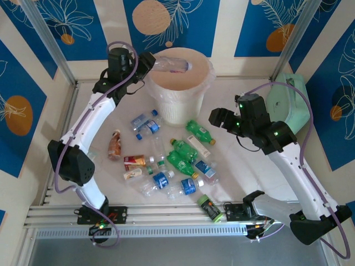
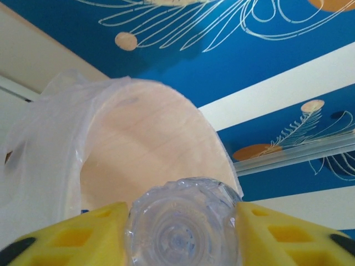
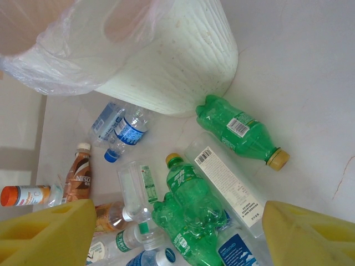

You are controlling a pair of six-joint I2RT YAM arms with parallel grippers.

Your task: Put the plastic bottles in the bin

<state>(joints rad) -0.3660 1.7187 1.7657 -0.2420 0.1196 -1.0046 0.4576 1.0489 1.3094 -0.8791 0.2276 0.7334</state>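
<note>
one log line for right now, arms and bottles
left gripper: holding clear bottle above bin | right gripper: open, above loose bottles | drop: not yet done

**Robot test cell in a laboratory setting.** A white worktop [image 1: 233, 94] was boxed in on three sides by printed wall panels [image 1: 83, 22], blue and white with leaf and orange-disc motifs, framed by aluminium posts [image 1: 47, 41]. Two white robot arms, the left arm [image 1: 89, 119] and the right arm [image 1: 294, 166], were bolted to an aluminium rail [image 1: 166, 211] at the near edge, with purple cables [image 1: 119, 43] looped along them.
</note>
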